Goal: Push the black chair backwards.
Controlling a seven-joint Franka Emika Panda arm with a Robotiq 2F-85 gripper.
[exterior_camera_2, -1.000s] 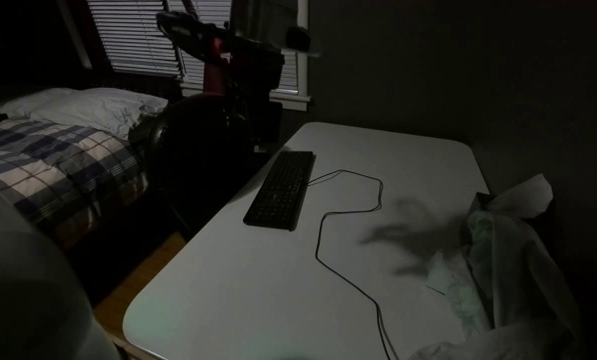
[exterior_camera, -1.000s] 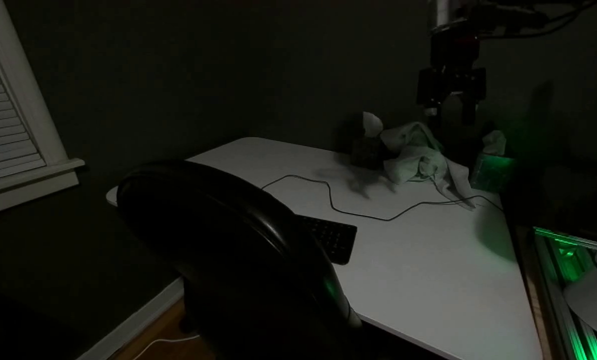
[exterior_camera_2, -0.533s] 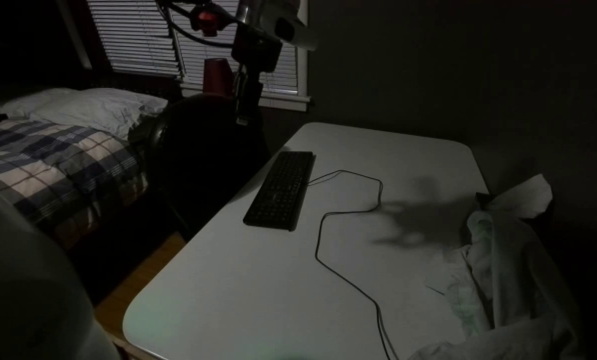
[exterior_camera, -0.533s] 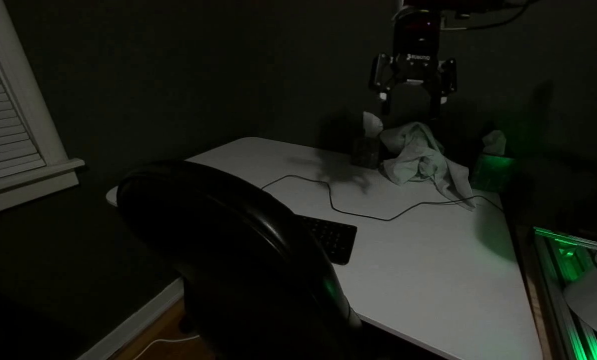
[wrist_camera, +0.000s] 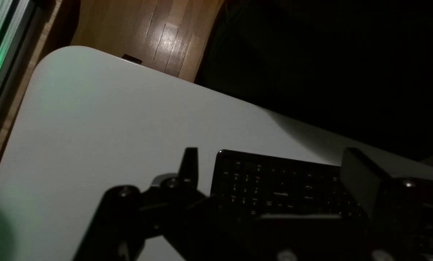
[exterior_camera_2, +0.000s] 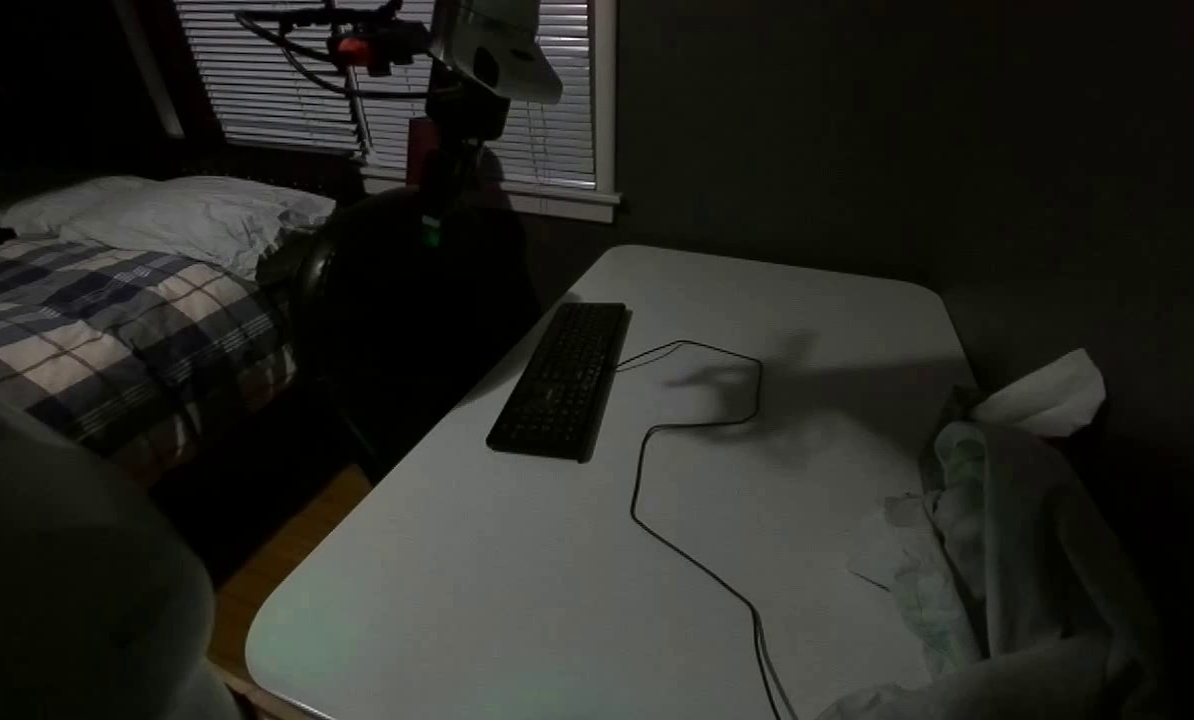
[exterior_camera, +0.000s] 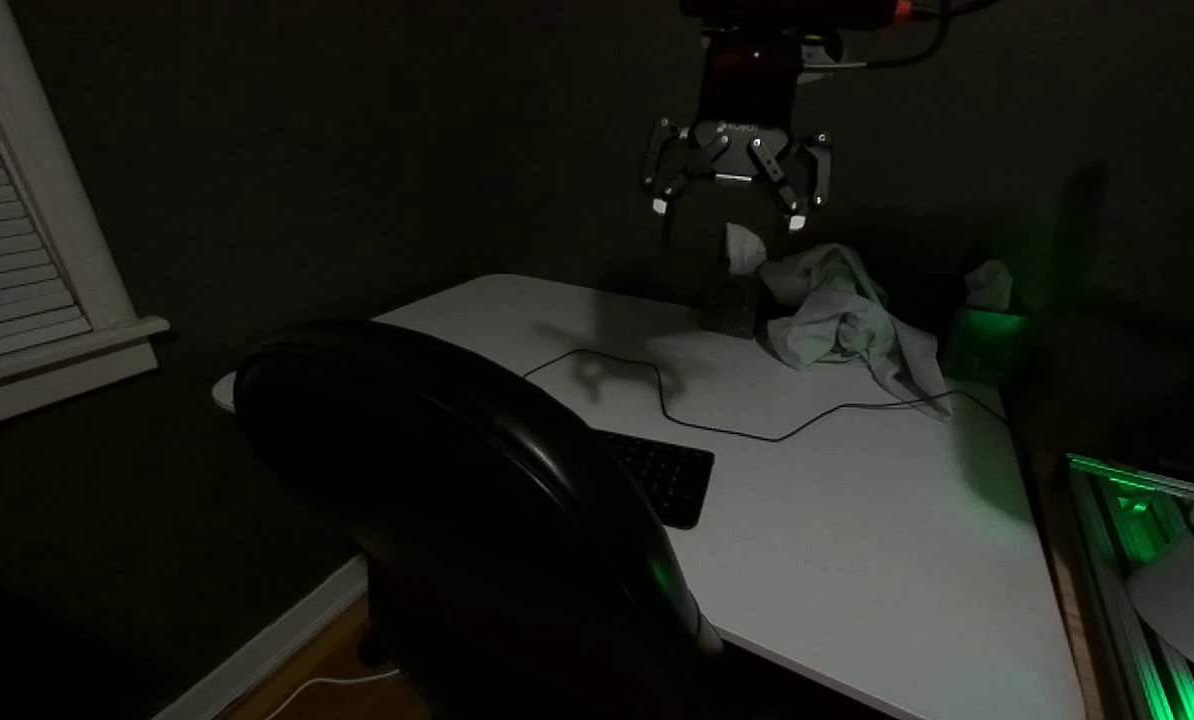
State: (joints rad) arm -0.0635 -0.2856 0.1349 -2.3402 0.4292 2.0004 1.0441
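Observation:
The black chair (exterior_camera: 457, 480) is large, with a broad rounded backrest, and stands at the long edge of the white table. It also shows as a dark shape in an exterior view (exterior_camera_2: 397, 290) and beyond the table edge in the wrist view (wrist_camera: 310, 61). My gripper (exterior_camera: 729, 232) is open and empty, pointing down above the table and apart from the chair. In the wrist view, its fingers (wrist_camera: 271, 154) are spread wide over the black keyboard (wrist_camera: 274, 181). In an exterior view, the gripper (exterior_camera_2: 432, 230) overlaps the top of the chair.
The white table (exterior_camera: 857, 530) carries the keyboard, a thin black cable (exterior_camera_2: 697, 560), a crumpled cloth (exterior_camera: 837, 320) and a tissue box (exterior_camera: 732, 305). A green-lit tissue box (exterior_camera: 987, 340) stands at its far corner. A bed (exterior_camera_2: 127, 300) lies beyond the chair. The room is dim.
My gripper has moved left in both exterior views, turning so that both spread fingers face the camera in one of them. Its shadow has shifted across the table. The chair has not moved.

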